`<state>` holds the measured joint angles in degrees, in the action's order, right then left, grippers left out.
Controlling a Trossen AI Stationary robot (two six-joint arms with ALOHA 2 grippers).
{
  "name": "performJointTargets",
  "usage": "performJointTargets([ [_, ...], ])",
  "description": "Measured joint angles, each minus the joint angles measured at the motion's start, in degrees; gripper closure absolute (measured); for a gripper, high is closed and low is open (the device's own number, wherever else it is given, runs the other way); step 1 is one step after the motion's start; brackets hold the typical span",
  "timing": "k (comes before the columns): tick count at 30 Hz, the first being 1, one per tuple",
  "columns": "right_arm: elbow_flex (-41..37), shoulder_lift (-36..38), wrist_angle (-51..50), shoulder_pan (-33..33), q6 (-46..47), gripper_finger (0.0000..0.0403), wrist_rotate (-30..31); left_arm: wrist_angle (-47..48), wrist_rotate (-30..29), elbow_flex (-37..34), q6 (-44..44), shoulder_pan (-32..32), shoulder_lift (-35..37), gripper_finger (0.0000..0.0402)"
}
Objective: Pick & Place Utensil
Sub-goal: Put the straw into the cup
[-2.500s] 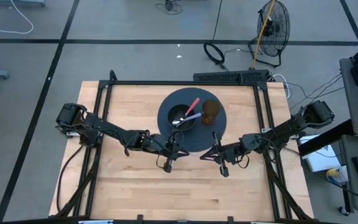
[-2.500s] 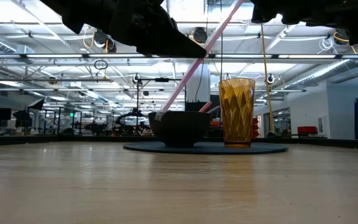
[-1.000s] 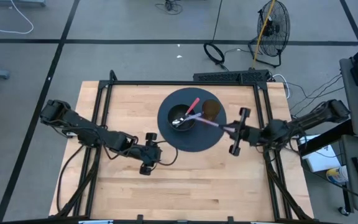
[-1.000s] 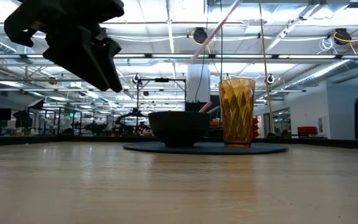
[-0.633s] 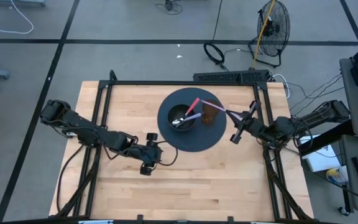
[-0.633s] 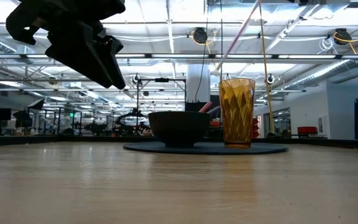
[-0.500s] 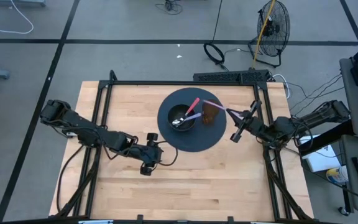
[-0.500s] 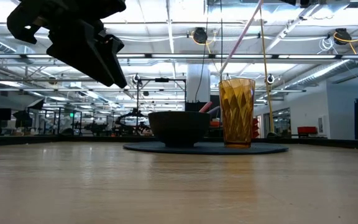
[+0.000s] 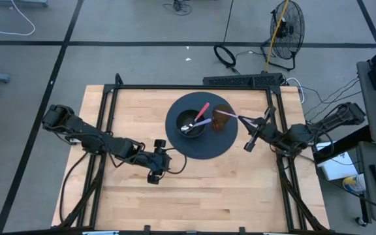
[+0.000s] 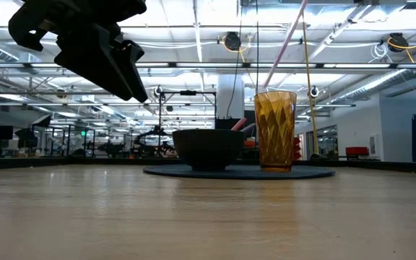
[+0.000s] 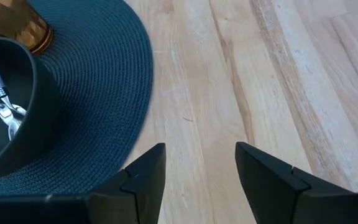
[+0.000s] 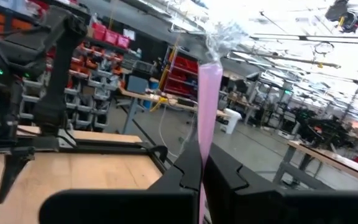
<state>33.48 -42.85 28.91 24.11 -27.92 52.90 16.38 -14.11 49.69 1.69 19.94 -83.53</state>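
Observation:
A black bowl [image 9: 190, 123] and an amber cup [image 9: 222, 118] stand on a round dark placemat [image 9: 207, 147]. In the bowl rest a pink-handled utensil [image 9: 202, 110] and a pale purple one [image 9: 202, 121]. My right gripper [image 9: 248, 124], right of the mat, is shut on a third, pink-handled utensil [image 9: 230, 115]. That utensil slants down toward the cup [image 10: 275, 130]; its lower end [image 10: 264, 83] is at the cup's rim. My left gripper [image 9: 154, 167] hangs open above bare wood, left of the mat's near side [image 11: 201, 168]. My right gripper pinches the pink handle [image 12: 202, 140] between its two fingers, which lie along it. The utensil runs straight on from the fingertips, its silvery head [image 12: 219, 34] at the far end. It is lifted, slanting down from the table's right toward the cup.
The black frame rails [image 9: 194, 87] run around the wooden table [image 9: 194, 196]. Bare wood lies near and to both sides of the mat. A fan [image 9: 286, 26] and cables sit on the floor beyond the far edge.
My right gripper has moved toward the table's far right and turned, carrying the pink utensil. The utensil's free end has swung from beside the bowl to over the cup. My left arm has moved left and its gripper has opened.

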Motion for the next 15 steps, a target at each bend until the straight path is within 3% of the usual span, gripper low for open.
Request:
performJointTargets([
  [7,0.9,0.0,-5.3,-0.1,3.1,0.0403,5.4,-0.4,0.0,0.0,-0.3,0.0,0.0,0.0201],
  [15,0.9,0.0,-9.5,-2.7,9.1,0.0403,0.9,-0.4,0.0,0.0,-0.5,0.0,0.0,0.0201],
])
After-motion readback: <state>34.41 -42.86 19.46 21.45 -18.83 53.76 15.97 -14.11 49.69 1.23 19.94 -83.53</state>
